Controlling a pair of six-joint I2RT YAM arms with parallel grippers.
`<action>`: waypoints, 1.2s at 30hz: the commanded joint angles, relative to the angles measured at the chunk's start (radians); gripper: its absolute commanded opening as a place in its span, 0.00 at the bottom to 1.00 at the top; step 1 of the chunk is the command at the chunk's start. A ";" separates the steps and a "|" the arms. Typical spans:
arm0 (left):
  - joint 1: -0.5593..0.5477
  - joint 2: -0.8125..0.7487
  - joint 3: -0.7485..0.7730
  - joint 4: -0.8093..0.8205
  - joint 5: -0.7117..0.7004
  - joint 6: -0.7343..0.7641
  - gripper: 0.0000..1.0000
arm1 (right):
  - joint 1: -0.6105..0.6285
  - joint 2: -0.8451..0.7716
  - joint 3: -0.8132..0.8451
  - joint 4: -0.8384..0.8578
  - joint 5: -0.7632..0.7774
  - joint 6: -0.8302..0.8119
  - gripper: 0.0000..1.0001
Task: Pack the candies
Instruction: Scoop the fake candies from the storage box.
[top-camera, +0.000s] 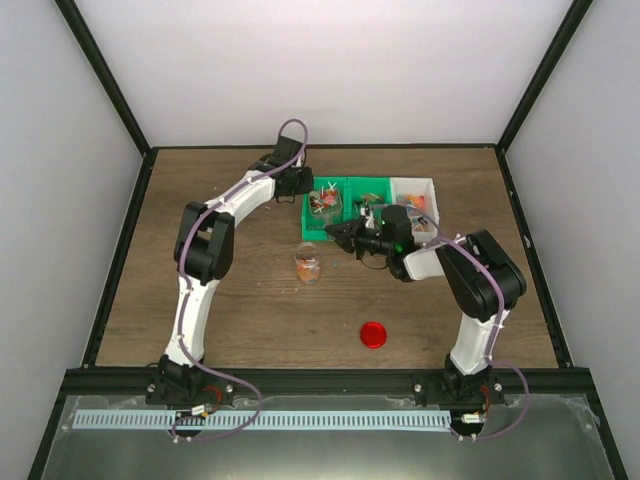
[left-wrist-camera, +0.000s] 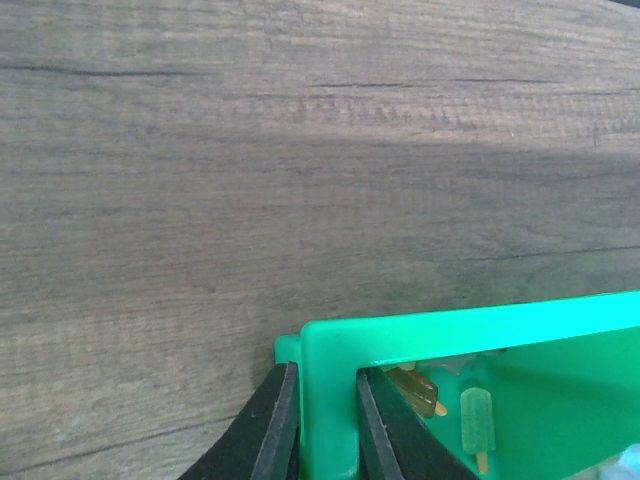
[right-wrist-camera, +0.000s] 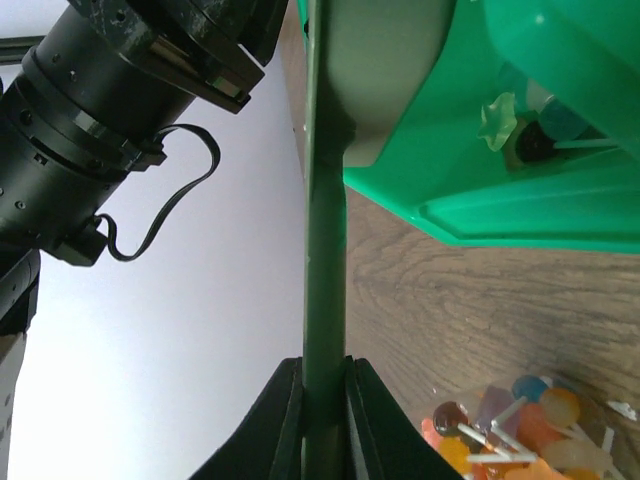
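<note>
Clenched on a wall of the green bin (left-wrist-camera: 470, 330) is my left gripper (left-wrist-camera: 327, 425); my right gripper (right-wrist-camera: 324, 415) is clamped on a scoop's handle. Candies (right-wrist-camera: 505, 435) sit in the clear jar (top-camera: 306, 257) mid-tabletop, more in the bin

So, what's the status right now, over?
Left gripper shut on green bin wall; right gripper on scoop handle. Candies in open jar, more in the bin. Red lid lies aside. Nothing over the jar.
</note>
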 joint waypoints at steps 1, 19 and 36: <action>0.005 0.037 -0.070 -0.264 0.030 -0.012 0.15 | -0.011 -0.060 -0.024 0.073 -0.022 -0.022 0.01; 0.007 -0.021 -0.047 -0.282 -0.001 -0.007 0.27 | -0.032 -0.182 -0.128 0.110 -0.095 -0.046 0.01; 0.011 -0.029 -0.046 -0.279 0.007 0.006 0.45 | -0.034 -0.592 -0.273 -0.183 -0.209 -0.096 0.01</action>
